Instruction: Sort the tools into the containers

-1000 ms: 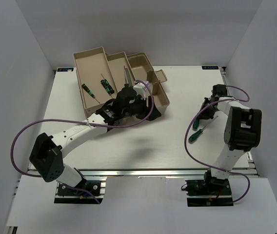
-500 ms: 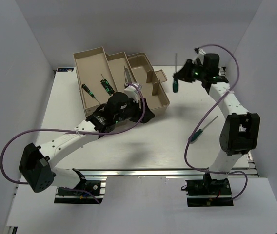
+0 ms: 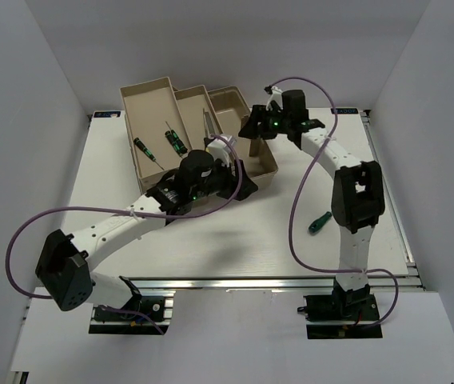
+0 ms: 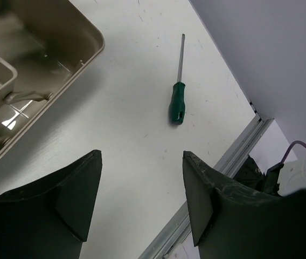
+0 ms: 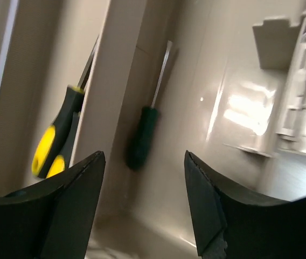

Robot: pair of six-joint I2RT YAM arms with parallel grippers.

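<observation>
The beige toolbox point(image 3: 143, 92) stands open at the back left of the table. My right gripper point(image 3: 252, 128) hangs over its right compartment, open and empty point(image 5: 145, 155). Below it a green-handled screwdriver point(image 5: 142, 137) lies blurred against the compartment wall. Two yellow-and-black handles rest beyond the divider point(image 5: 118, 70). Three green-and-black screwdrivers point(image 3: 149, 150) point(image 3: 175, 138) lie in the left tray, and a dark file point(image 3: 209, 124) in the middle one. My left gripper point(image 3: 239, 182) is open with nothing in it point(image 4: 141, 156) by the toolbox's near right corner point(image 4: 88, 59). Another green screwdriver point(image 3: 320, 222) point(image 4: 178, 100) lies on the table.
White walls close in the table on the left, back and right. An aluminium rail point(image 3: 251, 282) runs along the near edge by the arm bases. Purple cables point(image 3: 307, 184) loop off both arms.
My right gripper carried a green screwdriver from the right of the table up over the toolbox and opened; the screwdriver now lies in the compartment. The left arm shifted slightly.
</observation>
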